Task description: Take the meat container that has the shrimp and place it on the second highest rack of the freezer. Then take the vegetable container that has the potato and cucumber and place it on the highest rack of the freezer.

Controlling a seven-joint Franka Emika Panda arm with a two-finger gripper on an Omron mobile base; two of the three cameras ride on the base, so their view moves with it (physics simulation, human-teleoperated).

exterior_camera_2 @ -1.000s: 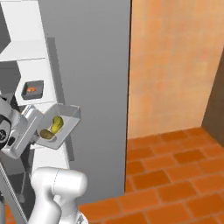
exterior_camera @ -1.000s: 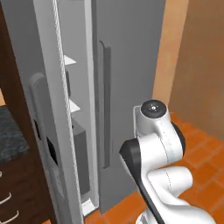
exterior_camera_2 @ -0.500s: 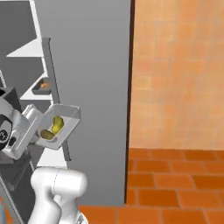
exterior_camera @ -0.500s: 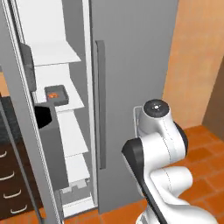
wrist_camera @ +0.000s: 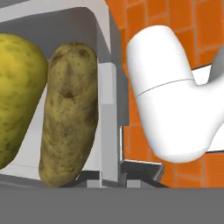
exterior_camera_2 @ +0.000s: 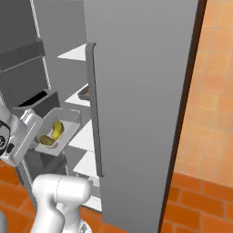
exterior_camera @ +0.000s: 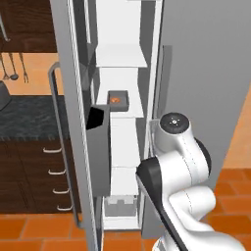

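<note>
My gripper [exterior_camera_2: 34, 136] is shut on the rim of the vegetable container [exterior_camera_2: 58, 132], a light-grey tray held in the air in front of the open freezer [exterior_camera_2: 68, 77]. The yellow-green cucumber [exterior_camera_2: 57, 129] and the brownish potato [exterior_camera_2: 45, 140] lie in it. In the hand view the potato [wrist_camera: 68, 114] and the cucumber [wrist_camera: 17, 100] lie beside the tray wall [wrist_camera: 107, 109] that my gripper [wrist_camera: 113, 178] pinches. The meat container [exterior_camera: 118, 99] with the orange shrimp [exterior_camera: 115, 100] sits on a white rack [exterior_camera: 128, 112], one below the highest rack [exterior_camera: 120, 60] that I see.
The freezer's open door [exterior_camera: 78, 127] stands at the left with a dark bin [exterior_camera: 99, 147] on its inside. The closed grey door [exterior_camera_2: 141, 91] with its long bar handle [exterior_camera_2: 93, 109] stands to the right. Dark drawers and a counter [exterior_camera: 29, 117] lie further left. The floor is orange tile [exterior_camera_2: 200, 200].
The whole picture has shifted: the base has turned, so the freezer's open interior is now straight ahead. The vegetable container stays in my grip.
</note>
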